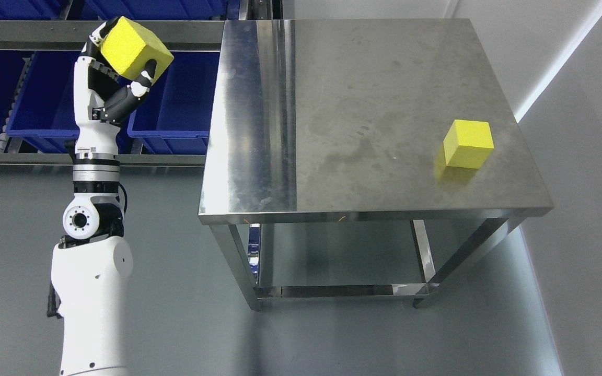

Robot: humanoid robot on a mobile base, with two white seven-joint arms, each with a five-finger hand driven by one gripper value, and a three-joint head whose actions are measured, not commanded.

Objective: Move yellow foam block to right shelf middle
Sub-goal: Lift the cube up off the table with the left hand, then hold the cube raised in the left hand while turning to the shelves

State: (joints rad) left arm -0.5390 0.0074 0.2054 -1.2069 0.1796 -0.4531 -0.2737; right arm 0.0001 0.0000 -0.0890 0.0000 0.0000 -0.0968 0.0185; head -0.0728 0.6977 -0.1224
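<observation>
I've got my left hand (118, 78) raised high at the left of the head view, the white arm coming up from the lower left corner, and its fingers (143, 83) are clamped around a yellow foam block (135, 48). The block sits tilted in the grip, one corner pointing toward the steel table (259, 130), with black and white fingers wrapped under and behind it. I'm holding it up in front of the shelf rack (92, 32), above the blue bins (175, 99) that line the shelf behind my hand; the block is in the air, touching nothing but the hand. Over on the table, there's a second yellow foam block (468, 143) resting flat near the right edge, well apart from my hand, throwing a faint yellow reflection on the metal just beside it. The tabletop is scuffed and streaky, shiny along its left strip. Below it I can see the table's legs and lower rails over the grey floor (175, 292). I can't read any writing, brand or label on the blocks, bins or table.
</observation>
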